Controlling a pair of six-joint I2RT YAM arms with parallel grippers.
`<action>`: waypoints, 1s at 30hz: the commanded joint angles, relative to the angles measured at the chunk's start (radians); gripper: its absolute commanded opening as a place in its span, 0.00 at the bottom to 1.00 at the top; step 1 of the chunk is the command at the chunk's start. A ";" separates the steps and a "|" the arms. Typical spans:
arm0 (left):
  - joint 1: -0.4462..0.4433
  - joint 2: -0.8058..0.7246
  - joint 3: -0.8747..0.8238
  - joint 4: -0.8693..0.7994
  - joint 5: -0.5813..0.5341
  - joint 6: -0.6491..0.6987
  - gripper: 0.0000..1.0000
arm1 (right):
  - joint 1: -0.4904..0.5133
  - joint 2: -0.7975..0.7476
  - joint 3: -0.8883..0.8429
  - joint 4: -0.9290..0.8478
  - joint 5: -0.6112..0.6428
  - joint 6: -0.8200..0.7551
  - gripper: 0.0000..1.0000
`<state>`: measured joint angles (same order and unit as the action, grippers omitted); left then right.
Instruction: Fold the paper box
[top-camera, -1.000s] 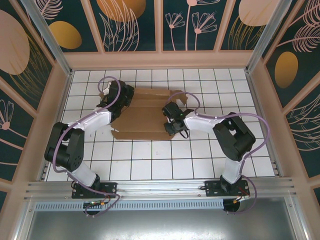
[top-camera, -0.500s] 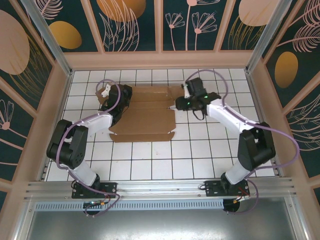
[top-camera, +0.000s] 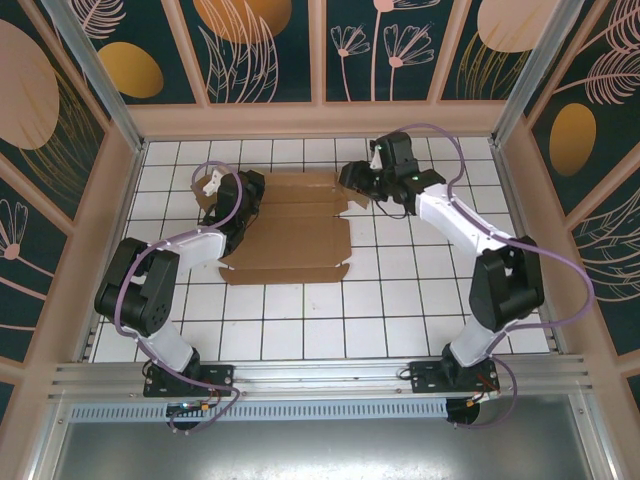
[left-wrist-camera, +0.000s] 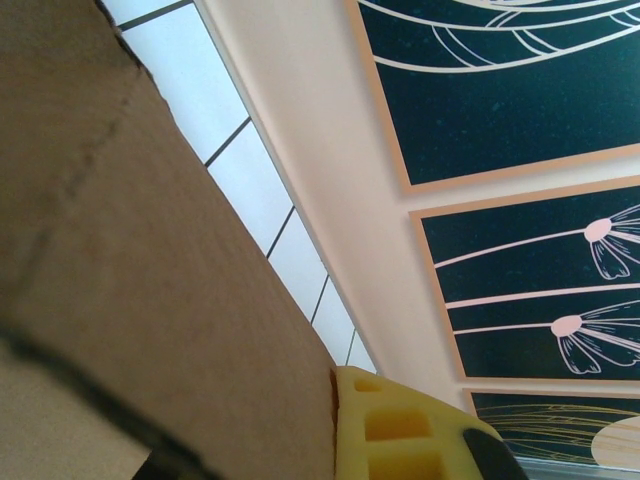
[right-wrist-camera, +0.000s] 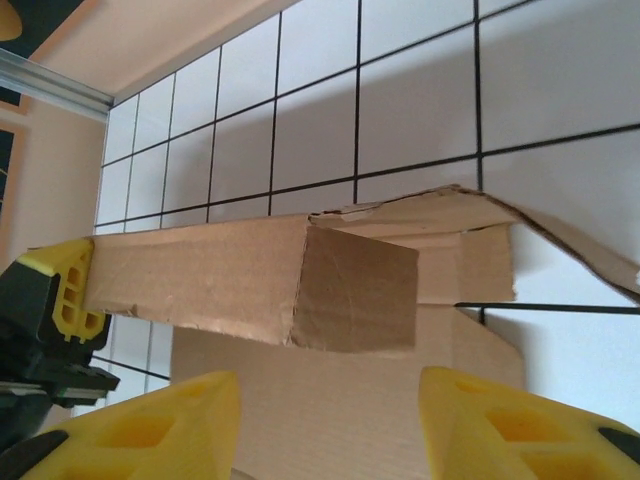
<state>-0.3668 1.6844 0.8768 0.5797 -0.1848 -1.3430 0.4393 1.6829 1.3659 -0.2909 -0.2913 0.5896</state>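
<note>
While clamped at eleven o'clock by the closed left gripper (top-camera: 238, 197), a paper box (top-camera: 285, 235) is shown.
The right gripper (top-camera: 350, 182) is held spread, empty, at two o'clock.

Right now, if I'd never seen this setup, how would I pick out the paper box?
Look at the white tiled table inside the painted walls, then toward its far side, between the left arm and right arm. The paper box is the creased brown cardboard sheet there, the only brown thing on the tiles, one flap lifted.
</note>
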 joint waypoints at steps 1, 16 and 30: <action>0.003 0.015 -0.031 -0.060 -0.023 0.043 0.00 | 0.011 0.063 0.063 0.053 -0.072 0.093 0.51; 0.003 -0.011 -0.040 -0.080 -0.038 0.052 0.00 | 0.028 0.221 0.077 0.265 -0.239 0.263 0.38; 0.003 -0.022 -0.054 -0.090 -0.062 0.077 0.00 | 0.018 -0.021 -0.149 0.192 0.105 -0.021 0.41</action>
<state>-0.3668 1.6669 0.8566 0.5777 -0.1997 -1.3243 0.4599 1.7699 1.3022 -0.1047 -0.3058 0.6582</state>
